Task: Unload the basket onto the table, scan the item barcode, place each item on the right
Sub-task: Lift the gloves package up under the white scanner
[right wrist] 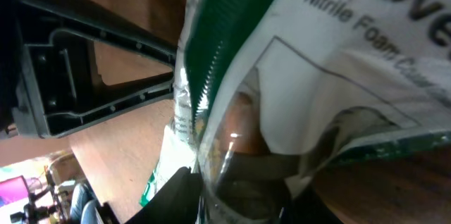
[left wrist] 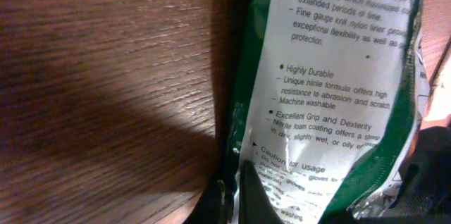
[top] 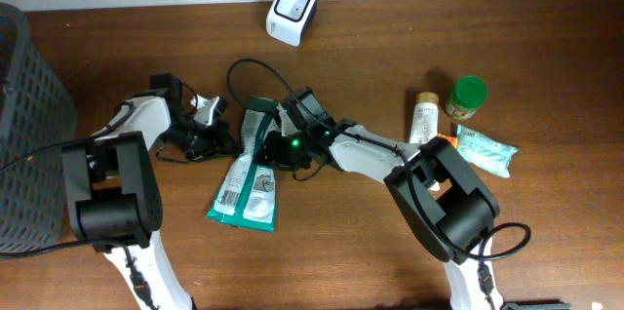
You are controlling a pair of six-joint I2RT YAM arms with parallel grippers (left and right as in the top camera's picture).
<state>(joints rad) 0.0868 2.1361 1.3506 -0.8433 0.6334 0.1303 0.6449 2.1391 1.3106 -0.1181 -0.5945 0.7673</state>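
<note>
So both arms are reaching in toward the middle here. The black-and-white left arm [top: 136, 130] comes up from its base and bends right, and its black two-finger left gripper [top: 207, 127] is squeezed fully closed, down low. The black-and-white right arm [top: 370, 152] stretches far left, with its black right gripper [top: 285, 142] pinching a green-and-white plastic pouch [top: 249, 188].

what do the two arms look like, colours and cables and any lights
Both the left arm and right arm pair chunky black box-shaped joint housings with smooth white link shells. Thin black cables loop out near the wrists, and a small green light glows by the right arm's wrist.
</note>
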